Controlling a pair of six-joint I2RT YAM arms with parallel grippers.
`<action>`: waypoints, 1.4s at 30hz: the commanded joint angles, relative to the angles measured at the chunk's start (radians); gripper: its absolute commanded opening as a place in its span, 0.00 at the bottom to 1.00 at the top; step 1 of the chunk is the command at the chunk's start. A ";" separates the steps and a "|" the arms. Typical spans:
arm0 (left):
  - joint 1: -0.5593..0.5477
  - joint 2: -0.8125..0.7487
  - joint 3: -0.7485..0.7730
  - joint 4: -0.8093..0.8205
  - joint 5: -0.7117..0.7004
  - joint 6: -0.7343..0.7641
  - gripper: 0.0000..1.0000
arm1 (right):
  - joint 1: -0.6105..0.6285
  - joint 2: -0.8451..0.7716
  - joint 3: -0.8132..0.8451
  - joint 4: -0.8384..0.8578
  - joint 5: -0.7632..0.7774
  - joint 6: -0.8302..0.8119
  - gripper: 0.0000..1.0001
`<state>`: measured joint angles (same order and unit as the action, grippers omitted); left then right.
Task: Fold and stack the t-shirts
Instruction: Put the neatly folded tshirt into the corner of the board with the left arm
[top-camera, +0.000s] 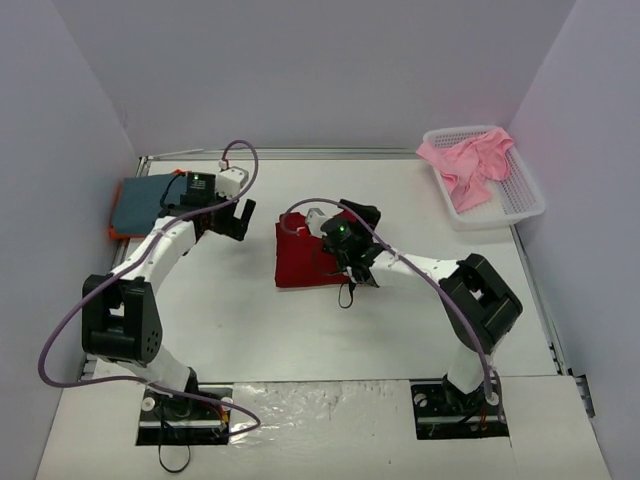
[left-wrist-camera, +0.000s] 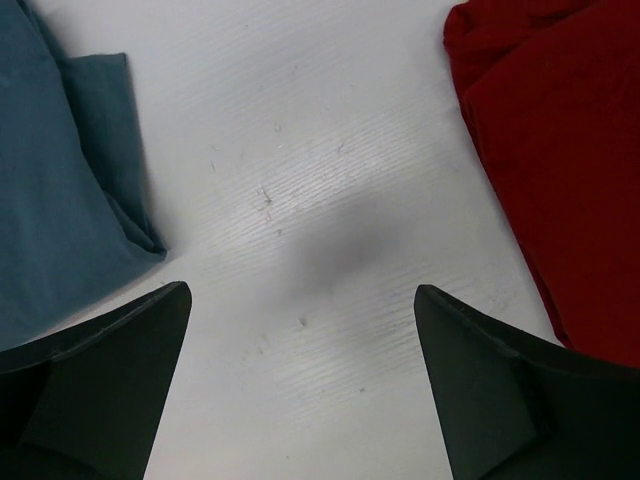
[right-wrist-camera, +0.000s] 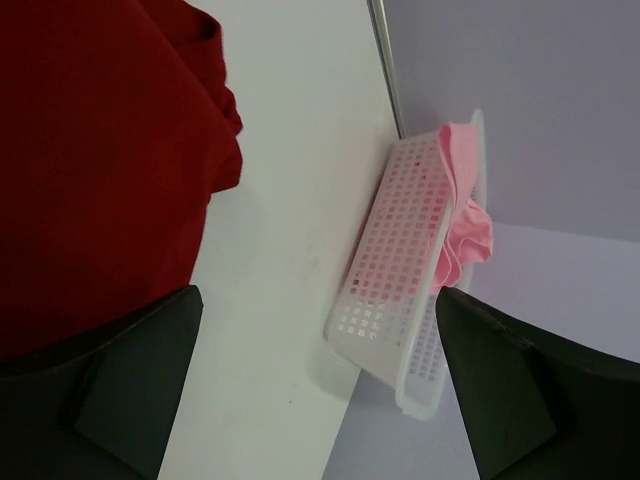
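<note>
A folded dark red t-shirt (top-camera: 303, 258) (left-wrist-camera: 560, 150) (right-wrist-camera: 100, 150) lies mid-table. At the far left a folded teal-blue t-shirt (top-camera: 140, 203) (left-wrist-camera: 50, 180) rests on an orange one, of which only an edge (top-camera: 113, 232) shows. A light pink t-shirt (top-camera: 468, 165) (right-wrist-camera: 465, 225) sits crumpled in the basket. My left gripper (top-camera: 238, 220) (left-wrist-camera: 302, 291) hangs open over bare table between the teal and red shirts. My right gripper (top-camera: 360, 214) (right-wrist-camera: 318, 294) is open and empty just above the red shirt's right edge.
The white lattice basket (top-camera: 520, 195) (right-wrist-camera: 395, 250) stands at the back right corner, next to the right wall. Grey walls close in the table on the left, back and right. A purple cable loops off each arm.
</note>
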<state>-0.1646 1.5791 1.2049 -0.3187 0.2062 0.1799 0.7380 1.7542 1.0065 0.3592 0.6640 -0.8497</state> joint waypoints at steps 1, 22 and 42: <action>0.074 -0.045 -0.001 0.035 0.099 -0.069 0.94 | 0.107 -0.081 0.061 -0.090 -0.032 0.021 1.00; 0.215 -0.019 0.028 -0.026 0.131 -0.086 0.94 | 0.230 0.116 0.408 -0.626 -0.705 0.334 0.89; 0.217 0.030 0.041 -0.053 0.197 -0.114 0.94 | 0.282 0.318 0.523 -0.664 -0.637 0.316 0.72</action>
<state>0.0483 1.6085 1.1988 -0.3618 0.3828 0.0772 1.0100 2.0510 1.4803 -0.2749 -0.0235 -0.5388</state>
